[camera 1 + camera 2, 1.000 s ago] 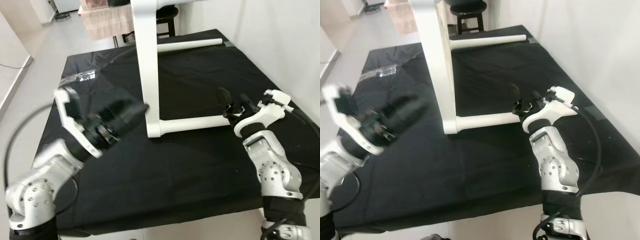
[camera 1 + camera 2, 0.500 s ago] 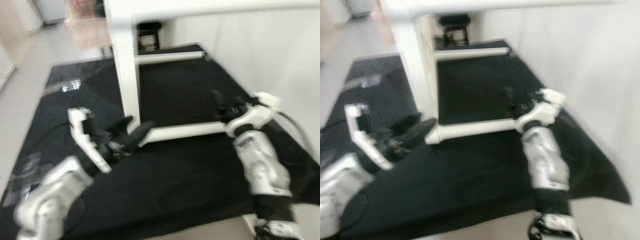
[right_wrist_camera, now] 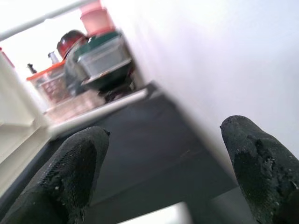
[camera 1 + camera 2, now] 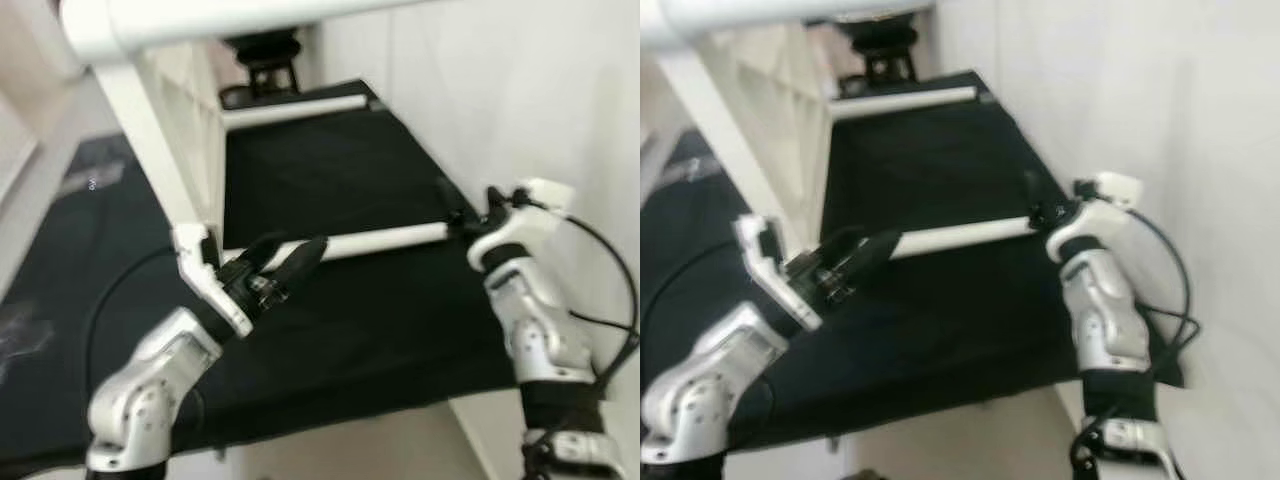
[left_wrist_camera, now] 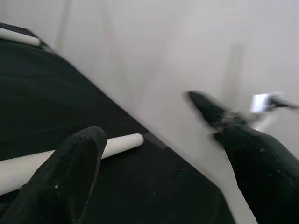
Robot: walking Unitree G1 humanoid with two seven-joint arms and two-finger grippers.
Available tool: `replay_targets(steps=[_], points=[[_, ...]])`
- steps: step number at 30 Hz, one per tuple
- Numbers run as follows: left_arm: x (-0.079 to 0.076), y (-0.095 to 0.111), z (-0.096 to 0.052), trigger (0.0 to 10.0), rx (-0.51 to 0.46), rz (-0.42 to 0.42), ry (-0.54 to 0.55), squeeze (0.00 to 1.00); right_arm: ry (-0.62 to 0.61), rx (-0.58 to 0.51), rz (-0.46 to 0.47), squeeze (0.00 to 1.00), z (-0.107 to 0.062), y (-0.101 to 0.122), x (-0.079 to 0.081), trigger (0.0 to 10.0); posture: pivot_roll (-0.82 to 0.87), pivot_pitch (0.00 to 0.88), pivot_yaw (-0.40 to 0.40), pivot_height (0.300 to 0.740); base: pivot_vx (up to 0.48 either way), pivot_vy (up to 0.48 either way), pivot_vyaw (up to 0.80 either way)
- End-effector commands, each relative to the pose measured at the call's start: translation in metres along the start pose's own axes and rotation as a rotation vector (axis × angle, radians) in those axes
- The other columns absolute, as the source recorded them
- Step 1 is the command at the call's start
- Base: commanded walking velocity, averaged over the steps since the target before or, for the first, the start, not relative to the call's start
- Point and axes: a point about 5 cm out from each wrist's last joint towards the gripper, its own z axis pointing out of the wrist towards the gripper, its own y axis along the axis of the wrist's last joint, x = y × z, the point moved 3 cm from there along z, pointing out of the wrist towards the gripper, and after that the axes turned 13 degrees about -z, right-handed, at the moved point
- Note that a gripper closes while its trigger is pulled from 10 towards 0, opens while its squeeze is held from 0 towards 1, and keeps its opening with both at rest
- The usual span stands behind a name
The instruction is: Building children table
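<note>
White-painted table frame (image 4: 180, 150) of smooth round rails stands tilted on matte black cloth (image 4: 350, 180), its lower rail (image 4: 380, 238) running between the left gripper (image 4: 290, 258) and right gripper (image 4: 470, 215), both spread open, grasping nothing, beside a plain white wall (image 4: 520, 90)

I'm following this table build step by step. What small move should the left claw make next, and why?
Probably close the left claw on the near white leg. In the left wrist view its fingers stand apart with that leg running behind one of them, not gripped. The right claw, also open, waits at the leg's far end, and the white frame tilts, so steadying seems wise.
</note>
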Motion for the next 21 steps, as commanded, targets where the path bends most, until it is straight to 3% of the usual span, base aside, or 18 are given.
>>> replay_targets(steps=[1,6,9,10,11,16,19,21], points=[[0.013,0.003,-0.003,10.0,-0.014,0.038,0.074,0.0,0.024,0.015,-0.018,0.0,0.0,-0.007,0.009,10.0,0.07,0.084,0.05,0.74,0.0,0.0,0.0],[0.026,0.004,-0.006,10.0,-0.043,0.059,0.158,0.0,0.036,0.061,-0.038,0.0,-0.003,-0.024,0.016,10.0,0.07,0.08,0.041,0.74,0.0,0.0,0.0],[0.033,0.003,-0.007,10.0,-0.045,0.128,0.214,0.0,0.053,0.08,-0.056,0.0,-0.005,-0.031,0.022,10.0,0.07,0.081,0.04,0.74,0.0,0.0,0.0],[0.036,0.004,-0.008,8.8,-0.05,0.177,0.238,0.0,0.067,0.088,-0.069,0.0,-0.006,-0.034,0.027,10.0,0.06,0.083,0.038,0.74,0.0,0.0,0.0],[0.04,0.004,-0.01,0.0,-0.051,0.211,0.268,0.0,0.08,0.094,-0.074,0.0,-0.007,-0.037,0.032,10.0,0.06,0.084,0.037,0.74,0.0,0.0,0.0],[0.05,0.003,-0.015,0.0,-0.07,0.246,0.343,0.0,0.129,0.097,-0.108,0.0,-0.01,-0.043,0.045,10.0,0.06,0.09,0.033,0.74,0.0,0.0,0.0],[0.057,-0.004,-0.022,0.0,-0.081,0.257,0.415,0.0,0.204,0.092,-0.157,0.0,-0.015,-0.049,0.065,10.0,0.06,0.093,0.031,0.74,0.0,0.0,0.0],[0.057,-0.005,-0.023,0.0,-0.083,0.261,0.422,0.0,0.221,0.092,-0.164,0.0,-0.016,-0.051,0.071,10.0,0.06,0.094,0.031,0.74,0.0,0.0,0.0]])
